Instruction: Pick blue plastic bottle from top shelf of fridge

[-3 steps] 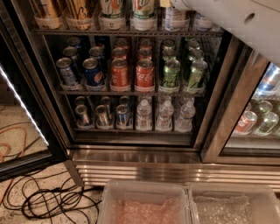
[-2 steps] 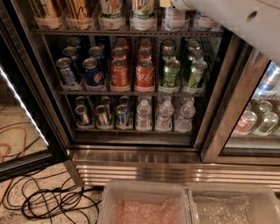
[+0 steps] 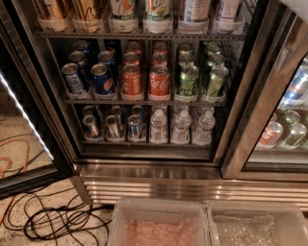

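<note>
The fridge [image 3: 144,170] stands with its left glass door open. Along the top shelf [image 3: 139,35] only the lower halves of tall bottles show. Two of them at the right carry pale blue-and-white labels: one blue plastic bottle [image 3: 195,10] and a second like it [image 3: 226,10] beside it. To their left stand white bottles with green-red lettering [image 3: 158,9] and golden bottles [image 3: 86,9]. All caps are cut off by the upper edge of the picture. My gripper is out of view; only a white sliver shows in the top right corner.
Soda cans [image 3: 159,79] fill the middle shelf; small cans and clear water bottles [image 3: 181,126] fill the lowest. The open door [image 3: 29,139] swings out at left. Cables [image 3: 53,218] lie on the floor. Two clear bins [image 3: 159,223] sit in front. A closed right door [image 3: 284,120] shows more cans.
The white arm that covered the top right of the top shelf has drawn back to the picture's top right corner, so the two blue-labelled bottles there now show.
</note>
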`<state>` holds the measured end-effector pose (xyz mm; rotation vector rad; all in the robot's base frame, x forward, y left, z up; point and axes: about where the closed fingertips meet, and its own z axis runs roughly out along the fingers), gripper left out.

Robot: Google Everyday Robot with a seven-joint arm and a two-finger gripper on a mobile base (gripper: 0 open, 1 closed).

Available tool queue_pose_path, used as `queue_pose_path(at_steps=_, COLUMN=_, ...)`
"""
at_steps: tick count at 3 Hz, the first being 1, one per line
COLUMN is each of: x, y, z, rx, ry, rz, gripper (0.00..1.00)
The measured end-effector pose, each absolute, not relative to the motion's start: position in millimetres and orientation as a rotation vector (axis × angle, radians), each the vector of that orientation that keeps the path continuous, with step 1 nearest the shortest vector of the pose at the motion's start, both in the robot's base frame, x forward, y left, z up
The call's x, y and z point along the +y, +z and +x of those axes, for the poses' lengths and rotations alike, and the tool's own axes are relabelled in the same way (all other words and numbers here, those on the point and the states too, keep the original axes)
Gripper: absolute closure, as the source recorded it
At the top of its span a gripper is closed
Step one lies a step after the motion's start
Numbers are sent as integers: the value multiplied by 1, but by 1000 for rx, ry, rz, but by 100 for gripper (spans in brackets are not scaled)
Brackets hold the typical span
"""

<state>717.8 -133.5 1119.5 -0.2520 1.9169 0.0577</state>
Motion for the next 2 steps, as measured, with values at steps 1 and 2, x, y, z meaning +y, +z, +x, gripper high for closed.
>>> queue_pose_path(at_steps=1, x=-134, y=1120, z=717, rx=1919, ry=61, rz=-253, gripper=100)
queue_pose_path(at_steps=2, x=-134, y=1121, z=714, rx=1932, ry=77, rz=-262, gripper=100)
